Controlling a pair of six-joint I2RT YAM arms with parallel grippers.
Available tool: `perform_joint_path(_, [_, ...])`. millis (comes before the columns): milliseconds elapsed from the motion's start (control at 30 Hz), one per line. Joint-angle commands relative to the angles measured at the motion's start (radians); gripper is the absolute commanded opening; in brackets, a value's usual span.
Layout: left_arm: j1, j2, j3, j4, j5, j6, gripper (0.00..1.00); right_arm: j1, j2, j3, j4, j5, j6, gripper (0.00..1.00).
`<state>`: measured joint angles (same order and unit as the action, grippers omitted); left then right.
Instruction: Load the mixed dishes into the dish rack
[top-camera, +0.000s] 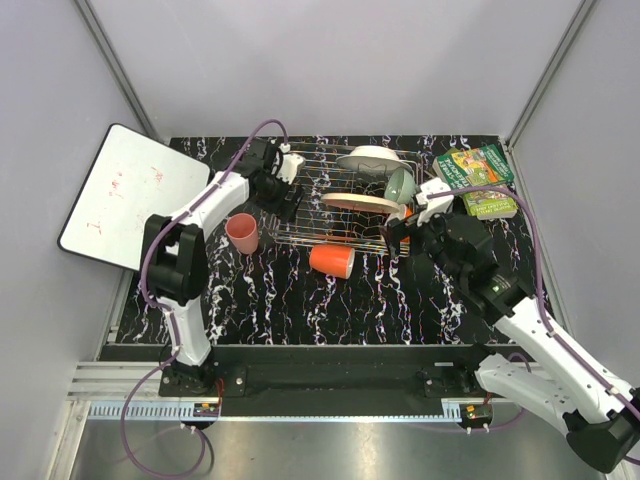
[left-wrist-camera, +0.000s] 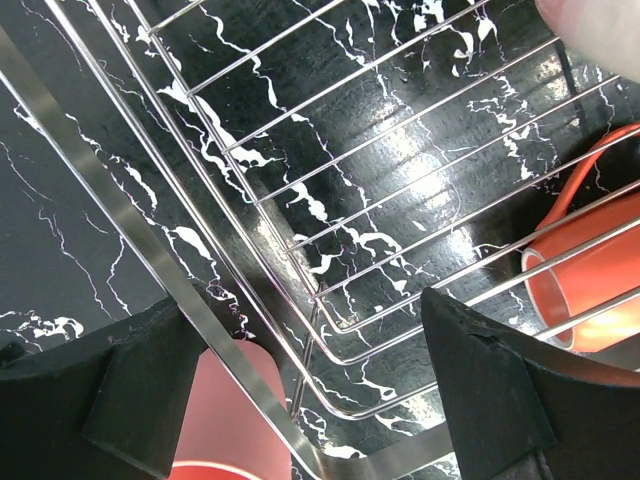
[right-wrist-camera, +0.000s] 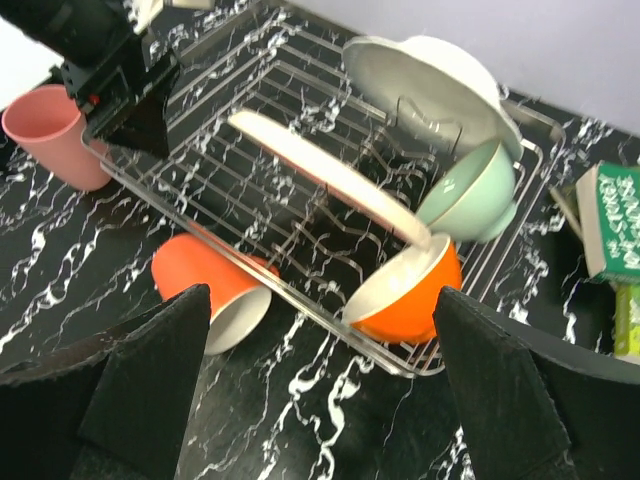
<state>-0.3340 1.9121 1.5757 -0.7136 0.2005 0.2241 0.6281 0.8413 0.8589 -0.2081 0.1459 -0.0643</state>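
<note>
Both end effectors, left (left-wrist-camera: 315, 350) and right (right-wrist-camera: 320, 335), are spread wide and empty. The dish rack (top-camera: 300, 225), toward the surface's far edge, holds the white plate (top-camera: 370, 157), pink plate (top-camera: 358, 201), pale green bowl (top-camera: 400, 185) and orange-and-white bowl (right-wrist-camera: 410, 290). Still to load are the orange mug (top-camera: 331, 260), on its side just outside the near rim by the right end effector, and the pink cup (top-camera: 242, 233), upright off the rack's left end near the left one.

From my left wrist the pink cup (left-wrist-camera: 225, 420) is cut by the bottom edge and half hidden behind a rail of the dish rack (left-wrist-camera: 105, 190) and my left gripper (left-wrist-camera: 305, 300). The orange mug (left-wrist-camera: 600, 215) runs off the right edge. A pale blur (left-wrist-camera: 600, 25) in the top corner I cannot name. The writing on the whiteboard (top-camera: 130, 195) is too small to read, and the green books (right-wrist-camera: 612, 225) are cropped.
</note>
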Motion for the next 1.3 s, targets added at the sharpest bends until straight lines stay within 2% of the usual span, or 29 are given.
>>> perform_joint_path(0, [-0.020,-0.056,-0.039,0.031,0.010,0.020,0.89,0.002,-0.042,-0.031,-0.008,-0.011,0.050,1.00])
perform_joint_path(167, [-0.054,-0.110,-0.114,0.034,0.027,0.020,0.88,0.002,-0.009,-0.029,-0.008,-0.029,0.058,1.00])
perform_joint_path(367, [-0.109,-0.159,-0.193,0.039,0.027,0.027,0.87,0.002,0.028,-0.057,0.002,-0.098,0.182,1.00])
perform_joint_path(700, [-0.123,-0.182,-0.221,0.040,-0.024,0.046,0.89,0.004,0.048,-0.257,0.128,-0.274,0.385,1.00])
perform_joint_path(767, [-0.123,-0.188,-0.215,0.040,-0.047,0.047,0.92,0.004,0.071,-0.280,0.153,-0.320,0.417,0.96])
perform_joint_path(867, [-0.119,-0.196,-0.197,0.034,-0.085,0.047,0.99,0.004,0.105,-0.333,0.255,-0.373,0.458,0.92])
perform_joint_path(967, [-0.119,-0.217,-0.178,0.026,-0.128,0.047,0.99,0.004,0.163,-0.377,0.377,-0.414,0.497,0.87])
perform_joint_path(1100, [-0.109,-0.269,-0.163,0.005,-0.167,0.034,0.99,0.004,0.278,-0.409,0.563,-0.459,0.540,0.85])
perform_joint_path(1267, [-0.091,-0.380,-0.172,-0.026,-0.159,0.029,0.99,0.002,0.462,-0.388,0.693,-0.505,0.569,0.81])
